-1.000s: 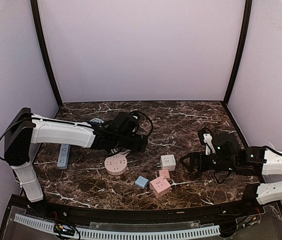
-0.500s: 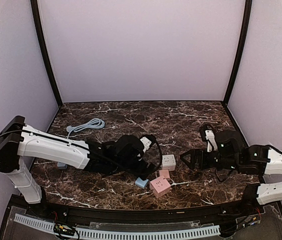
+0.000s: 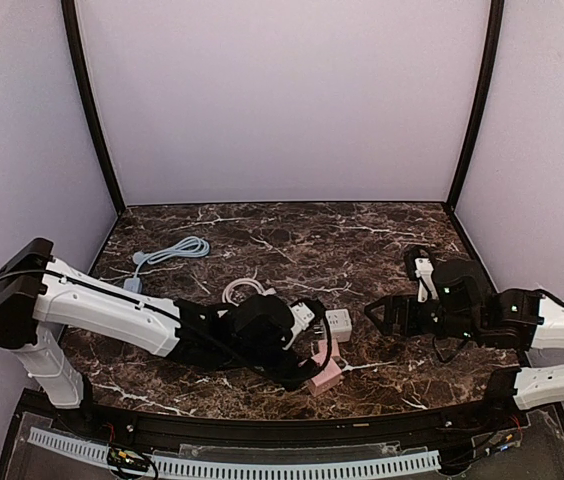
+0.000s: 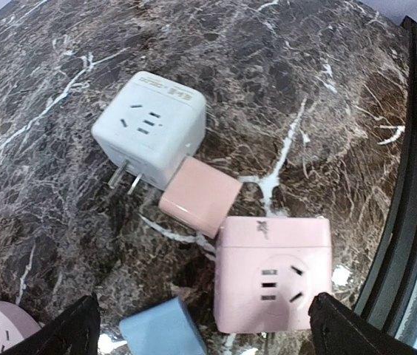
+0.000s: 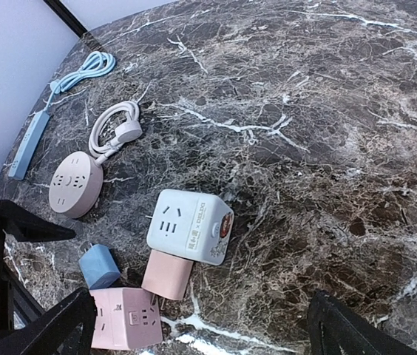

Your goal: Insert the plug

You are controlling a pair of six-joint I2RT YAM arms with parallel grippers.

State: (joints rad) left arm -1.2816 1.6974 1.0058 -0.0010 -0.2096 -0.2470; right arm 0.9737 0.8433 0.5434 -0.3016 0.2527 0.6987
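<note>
Directly beneath wide-open, empty left tool: white plug cube touching small pink adapter, just beside pink socket cube on marble worktop. Right tool likewise spread wide, empty.

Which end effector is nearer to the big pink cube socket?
Left. The left end effector hangs open just above the pink cube socket. The right end effector is open farther to the right, beyond the white cube socket.

Left arm stretches low toward frame centre, left gripper spread wide; right gripper, centre right, likewise.
</note>
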